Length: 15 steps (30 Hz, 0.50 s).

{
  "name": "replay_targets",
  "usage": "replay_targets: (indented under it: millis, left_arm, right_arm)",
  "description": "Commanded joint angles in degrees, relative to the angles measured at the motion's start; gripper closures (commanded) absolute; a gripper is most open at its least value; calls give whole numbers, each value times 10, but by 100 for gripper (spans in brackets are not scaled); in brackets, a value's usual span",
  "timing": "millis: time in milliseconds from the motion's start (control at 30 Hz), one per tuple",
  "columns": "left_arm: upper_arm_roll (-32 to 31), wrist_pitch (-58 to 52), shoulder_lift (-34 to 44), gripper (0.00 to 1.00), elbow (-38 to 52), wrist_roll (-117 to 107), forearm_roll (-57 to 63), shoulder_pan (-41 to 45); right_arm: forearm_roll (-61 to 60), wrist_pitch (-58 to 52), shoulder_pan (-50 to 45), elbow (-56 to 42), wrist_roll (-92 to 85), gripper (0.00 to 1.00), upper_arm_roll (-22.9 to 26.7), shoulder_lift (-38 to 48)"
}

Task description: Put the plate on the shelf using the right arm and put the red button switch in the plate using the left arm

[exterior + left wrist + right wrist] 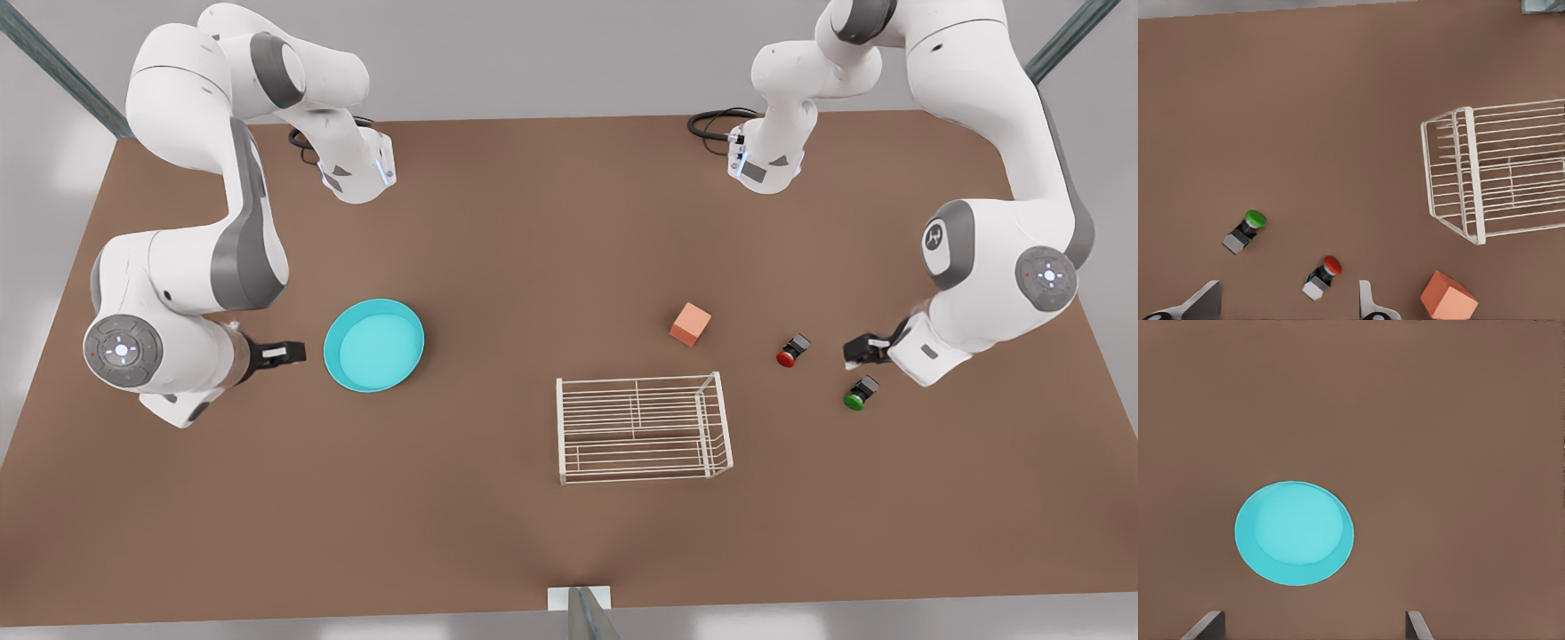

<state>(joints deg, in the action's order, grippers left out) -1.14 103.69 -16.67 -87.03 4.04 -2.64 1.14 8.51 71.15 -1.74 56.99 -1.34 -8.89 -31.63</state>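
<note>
Brown desk (498,267) carries everything. Right claw (293,353), at the front view's left, is wide open and empty beside the plate (374,345), which holds nothing. Left claw (855,351), at the right, seems open and empty too, near the red button switch (791,352). Green button (860,394) lies just beside it, so a wrong pick is the main risk. Shelf (642,428) at lower center is bare and much wider than the plate. Orange cube (690,324) is nearby.
</note>
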Motion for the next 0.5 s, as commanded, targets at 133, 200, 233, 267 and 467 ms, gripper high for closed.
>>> replay_targets:
  millis: [133, 200, 233, 267, 467]
  left_arm:
    - [-4, 71, 3, 0, 2, 235, 0, 19]
    - [-5, 73, 1, 0, 2, 251, 2, 20]
    - [-2, 72, -5, 0, 0, 256, -6, 0]
    - [-2, 71, -6, 0, -1, 258, -6, -8]
    - [-11, 22, 8, 0, -39, 245, 47, 64]
  right_arm:
    - [-31, 7, 6, 4, -8, 0, 6, 1]
    - [-118, 4, 58, 87, -5, 0, 5, 13]
    - [-133, 21, 72, 119, -6, 0, 3, 13]
    - [-126, 57, 75, 162, -9, 0, 2, 24]
    - [-136, 297, 82, 453, -67, 0, 0, 137]
